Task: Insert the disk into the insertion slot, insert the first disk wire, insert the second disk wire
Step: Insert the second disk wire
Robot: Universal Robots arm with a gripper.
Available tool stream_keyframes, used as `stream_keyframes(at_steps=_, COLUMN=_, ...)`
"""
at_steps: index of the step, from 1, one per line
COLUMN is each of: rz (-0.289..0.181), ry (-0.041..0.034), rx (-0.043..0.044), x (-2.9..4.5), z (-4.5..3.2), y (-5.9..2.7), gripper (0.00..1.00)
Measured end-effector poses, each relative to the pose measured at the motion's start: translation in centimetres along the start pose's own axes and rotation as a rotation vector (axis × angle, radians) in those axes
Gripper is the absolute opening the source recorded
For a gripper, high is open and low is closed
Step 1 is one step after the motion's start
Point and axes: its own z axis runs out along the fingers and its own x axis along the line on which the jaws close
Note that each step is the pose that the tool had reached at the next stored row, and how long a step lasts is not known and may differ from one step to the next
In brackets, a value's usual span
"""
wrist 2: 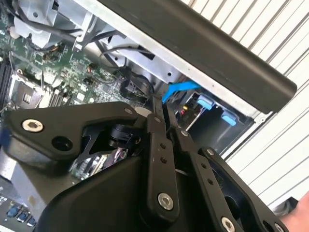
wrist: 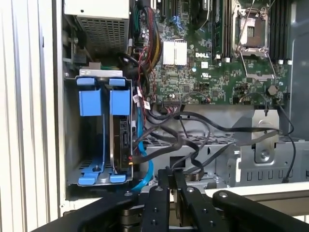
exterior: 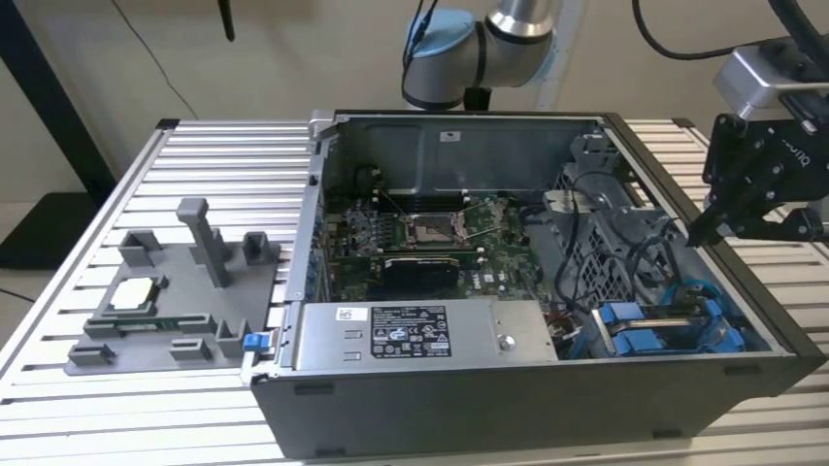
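First wrist view: disk sits inside insertion slot. Tool clenched, holding black disk cable, near slot. Disk prob stiff, weighty, shock-fragile; hold by blue carrier edges.

Your arm is arching in from the far side of the scene, its silver and blue-capped joints sitting high in the exterior view. The wrist is hanging at the exterior view's right. It is carrying the black gripper, which is tilting down and toward the exterior view's left. In both wrist views the gripper is holding its two slim black fingers drawn together, pads nearly touching, and a black disk cable is held between them. The linkage bars behind the fingers are lying folded inward, close alongside each other.
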Motion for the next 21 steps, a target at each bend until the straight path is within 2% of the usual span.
stream_keyframes(at_steps=4, rz=0.0, ry=0.0019, rx=0.0002, x=-0.12, z=-0.79, y=1.08, gripper=0.0)
stream_keyframes(at_steps=6, rz=-0.002, ry=0.0084, rx=0.0005, x=-0.12, z=-0.89, y=1.69, gripper=0.0)
stream_keyframes(at_steps=9, rz=-0.005, ry=0.032, rx=0.0005, x=-0.1, z=-0.87, y=2.41, gripper=0.0)
stream_keyframes(at_steps=14, rz=-0.006, ry=0.0822, rx=0.003, x=-0.06, z=-0.8, y=3.61, gripper=0.0)
stream_keyframes(at_steps=21, rz=-0.014, ry=0.1288, rx=0.0061, x=0.02, z=-0.57, y=4.82, gripper=0.0)
